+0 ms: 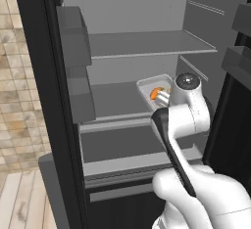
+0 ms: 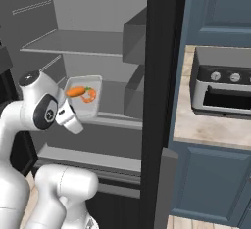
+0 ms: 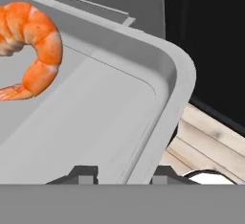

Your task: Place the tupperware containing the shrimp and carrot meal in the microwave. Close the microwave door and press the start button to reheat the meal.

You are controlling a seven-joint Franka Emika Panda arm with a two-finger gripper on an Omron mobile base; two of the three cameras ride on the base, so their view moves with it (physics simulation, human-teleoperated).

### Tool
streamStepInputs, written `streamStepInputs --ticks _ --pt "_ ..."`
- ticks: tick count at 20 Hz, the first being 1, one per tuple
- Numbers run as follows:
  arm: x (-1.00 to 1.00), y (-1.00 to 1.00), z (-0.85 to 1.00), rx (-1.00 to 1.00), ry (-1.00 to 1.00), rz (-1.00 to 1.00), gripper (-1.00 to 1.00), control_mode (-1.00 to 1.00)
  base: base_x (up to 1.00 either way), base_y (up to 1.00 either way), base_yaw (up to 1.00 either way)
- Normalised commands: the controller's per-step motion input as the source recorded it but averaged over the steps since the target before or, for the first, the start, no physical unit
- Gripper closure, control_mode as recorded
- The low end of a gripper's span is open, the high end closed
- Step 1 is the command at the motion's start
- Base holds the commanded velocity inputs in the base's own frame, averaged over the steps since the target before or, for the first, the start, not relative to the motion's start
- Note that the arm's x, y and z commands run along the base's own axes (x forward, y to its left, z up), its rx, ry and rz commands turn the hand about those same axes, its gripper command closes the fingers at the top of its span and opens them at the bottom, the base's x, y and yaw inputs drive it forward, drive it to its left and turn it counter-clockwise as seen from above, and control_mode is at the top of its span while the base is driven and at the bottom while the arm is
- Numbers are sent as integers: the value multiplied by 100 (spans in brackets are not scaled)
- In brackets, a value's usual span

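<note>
The tupperware [image 2: 83, 98], a pale grey tray, rests on the middle shelf of an open fridge. It carries the meal: a curved orange shrimp [image 3: 36, 46] and a carrot piece [image 2: 75, 91], seen as an orange spot [image 1: 154, 93] from the left. My gripper [image 3: 124, 173] is open around the tray's near rim [image 3: 162, 122], with one fingertip [image 3: 83, 173] inside the rim and the other outside. From the base views the hand [image 1: 164, 100] reaches the tray's front edge from above and in front [image 2: 73, 111]. The microwave and its door are out of view.
The fridge shelf [image 1: 112, 101] lies under the tray, with another shelf [image 1: 147, 44] above and a drawer [image 1: 127, 145] below. Door bins [image 1: 73, 42] flank the left. A black fridge wall [image 2: 159, 76] stands on the right, then a counter [image 2: 196, 125] with a knobbed toaster oven [image 2: 220, 88].
</note>
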Motion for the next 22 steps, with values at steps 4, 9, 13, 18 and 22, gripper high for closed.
streamStepInputs --ticks 4,9,13,18,22 --pt "-91 -14 45 0 9 11 100 -100 0 0 0" --pt "-57 -13 7 -1 17 9 100 -100 0 0 0" --pt "-16 -5 6 0 4 2 100 -100 0 0 0" --pt "1 0 2 0 1 0 100 -100 0 0 0" --pt "1 0 0 0 0 0 100 100 0 0 -1"
